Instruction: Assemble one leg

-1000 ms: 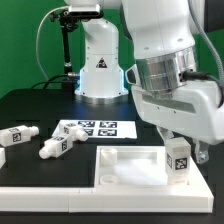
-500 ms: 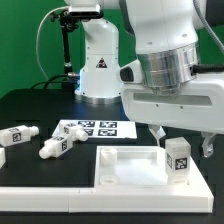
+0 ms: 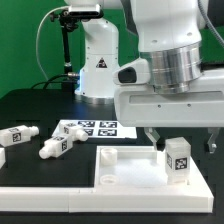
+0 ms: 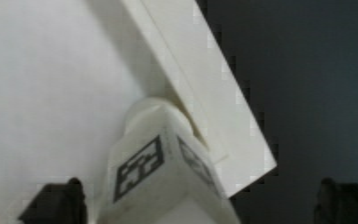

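Wrist view shows the leg standing upright at the panel's corner, by its raised rim. Jaws of the gripper hang wide above it, holding nothing. I'd say the leg is light, stiff and smooth, best pinched across its flat sides near the top.

Low frontal exterior; close downward wrist
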`<action>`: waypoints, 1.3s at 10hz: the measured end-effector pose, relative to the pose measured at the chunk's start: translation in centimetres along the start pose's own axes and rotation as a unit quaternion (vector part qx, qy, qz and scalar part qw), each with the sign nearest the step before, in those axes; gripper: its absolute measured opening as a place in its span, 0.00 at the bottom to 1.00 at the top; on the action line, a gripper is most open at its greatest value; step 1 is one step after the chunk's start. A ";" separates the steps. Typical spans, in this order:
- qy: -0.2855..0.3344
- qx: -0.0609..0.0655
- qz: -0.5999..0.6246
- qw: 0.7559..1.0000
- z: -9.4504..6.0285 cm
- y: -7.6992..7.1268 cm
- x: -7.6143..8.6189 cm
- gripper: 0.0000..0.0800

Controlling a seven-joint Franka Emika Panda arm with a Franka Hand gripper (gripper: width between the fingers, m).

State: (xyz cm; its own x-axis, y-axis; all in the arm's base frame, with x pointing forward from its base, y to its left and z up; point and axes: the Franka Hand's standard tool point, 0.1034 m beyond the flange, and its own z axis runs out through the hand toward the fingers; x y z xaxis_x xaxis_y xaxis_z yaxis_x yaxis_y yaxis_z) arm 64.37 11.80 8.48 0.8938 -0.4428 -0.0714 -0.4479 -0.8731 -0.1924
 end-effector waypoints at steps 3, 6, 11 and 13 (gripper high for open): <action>0.020 0.012 0.031 0.999 -0.1 0.0 0.2 0.81; 0.026 -0.009 -0.107 0.994 0.2 0.3 0.2 0.81; 0.032 -0.010 -0.192 0.981 1.2 1.4 0.7 0.78; 0.032 -0.008 -0.151 0.988 1.2 1.4 0.6 0.55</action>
State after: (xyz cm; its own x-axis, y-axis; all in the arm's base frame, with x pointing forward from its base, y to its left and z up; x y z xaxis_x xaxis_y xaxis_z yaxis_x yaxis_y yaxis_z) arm 64.33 10.57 6.96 0.9836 -0.1734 0.0489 -0.1621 -0.9703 -0.1795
